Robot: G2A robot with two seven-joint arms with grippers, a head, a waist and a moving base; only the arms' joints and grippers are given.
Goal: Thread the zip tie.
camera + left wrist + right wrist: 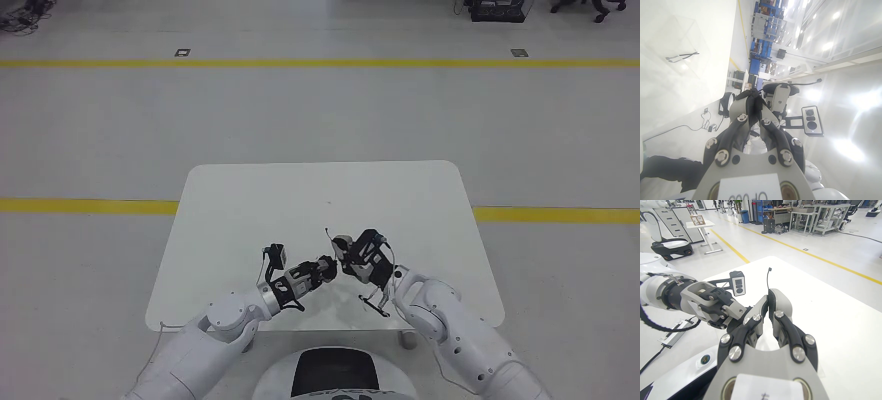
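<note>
Above the near middle of the white table, the two hands meet tip to tip. The right hand is pinched tight on the black zip tie, whose strap stands up with its head on top. The left hand is closed narrow just beside it. Whether it grips the tie's lower end is hidden.

Pale glossy floor with yellow lines; workbenches and blue shelving beyond.
</note>
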